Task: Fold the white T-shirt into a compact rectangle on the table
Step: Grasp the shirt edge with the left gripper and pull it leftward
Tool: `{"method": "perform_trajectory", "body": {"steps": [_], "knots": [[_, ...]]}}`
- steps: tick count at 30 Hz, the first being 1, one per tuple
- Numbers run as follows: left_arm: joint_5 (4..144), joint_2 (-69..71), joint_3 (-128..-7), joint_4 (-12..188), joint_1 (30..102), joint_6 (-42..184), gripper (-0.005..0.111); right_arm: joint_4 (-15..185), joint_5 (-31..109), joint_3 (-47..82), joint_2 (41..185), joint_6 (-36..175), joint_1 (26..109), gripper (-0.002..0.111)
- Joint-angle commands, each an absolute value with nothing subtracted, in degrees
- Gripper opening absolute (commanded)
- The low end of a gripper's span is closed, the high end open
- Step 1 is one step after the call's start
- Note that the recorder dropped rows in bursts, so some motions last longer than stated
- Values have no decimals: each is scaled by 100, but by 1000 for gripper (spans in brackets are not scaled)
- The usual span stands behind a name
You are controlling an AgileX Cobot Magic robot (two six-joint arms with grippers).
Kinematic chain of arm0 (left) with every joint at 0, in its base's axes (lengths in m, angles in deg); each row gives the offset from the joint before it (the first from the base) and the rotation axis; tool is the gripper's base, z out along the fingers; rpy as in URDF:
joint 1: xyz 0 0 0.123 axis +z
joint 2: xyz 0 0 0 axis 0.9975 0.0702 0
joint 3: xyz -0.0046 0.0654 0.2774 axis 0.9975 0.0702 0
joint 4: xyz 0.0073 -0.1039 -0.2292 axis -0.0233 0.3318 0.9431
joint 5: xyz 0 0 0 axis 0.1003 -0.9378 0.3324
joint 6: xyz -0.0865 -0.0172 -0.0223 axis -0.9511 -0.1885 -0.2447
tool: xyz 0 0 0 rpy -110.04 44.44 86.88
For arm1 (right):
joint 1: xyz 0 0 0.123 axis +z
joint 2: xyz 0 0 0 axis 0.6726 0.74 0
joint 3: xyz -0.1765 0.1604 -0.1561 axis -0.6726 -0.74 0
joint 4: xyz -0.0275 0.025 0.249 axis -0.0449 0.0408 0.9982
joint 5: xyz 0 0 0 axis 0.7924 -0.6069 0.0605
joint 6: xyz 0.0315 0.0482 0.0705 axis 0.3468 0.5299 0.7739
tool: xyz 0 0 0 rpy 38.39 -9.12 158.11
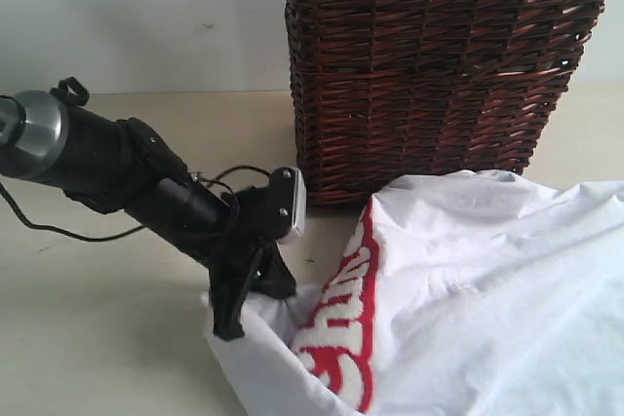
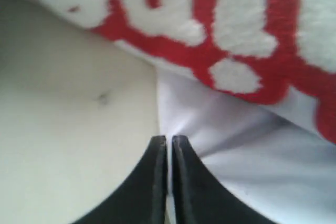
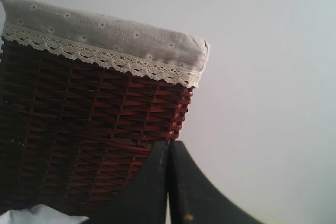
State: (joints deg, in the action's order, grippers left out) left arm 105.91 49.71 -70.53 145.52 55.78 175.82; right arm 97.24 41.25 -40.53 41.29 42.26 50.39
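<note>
Pinching the white T-shirt [image 1: 487, 289] edge at lower left of frame, left pincer [image 2: 169, 141] was clamped on cloth for a fold; right pincer [image 3: 168, 148] sat closed, empty, facing wicker basket [image 1: 439, 75].

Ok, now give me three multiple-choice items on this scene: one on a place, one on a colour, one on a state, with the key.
1. In the exterior view, the wicker basket stands: A) behind the white T-shirt; B) on top of it; C) in front of it.
2. The strip under the shirt's lettering is: A) blue; B) red; C) green.
3. The left gripper is: A) wide open; B) shut on the shirt's edge; C) shut on the basket's rim.
Key: 1 A, it rises beyond the cloth; 2 B, red surrounds the white letters; 3 B, the jaws meet with fabric creased at their tips.
</note>
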Motion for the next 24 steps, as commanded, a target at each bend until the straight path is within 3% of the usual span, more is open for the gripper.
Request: {"method": "perform_trajectory", "body": {"steps": [1,4,8,24], "knots": [[9088,4405,-7013,14636,6204,16576,0,9737,4107,-4074,4098,4225,5063,0],[9179,3924,-7013,14704,6434,15348,0,9737,4107,-4074,4098,4225,5063,0],[11388,3775,-6962,14448,6383,15721,0,9737,4107,-4074,4098,4225,5063,0],[10124,3772,-6634,15345,6368,15521,0,9724,4107,-4074,4098,4225,5063,0]]}}
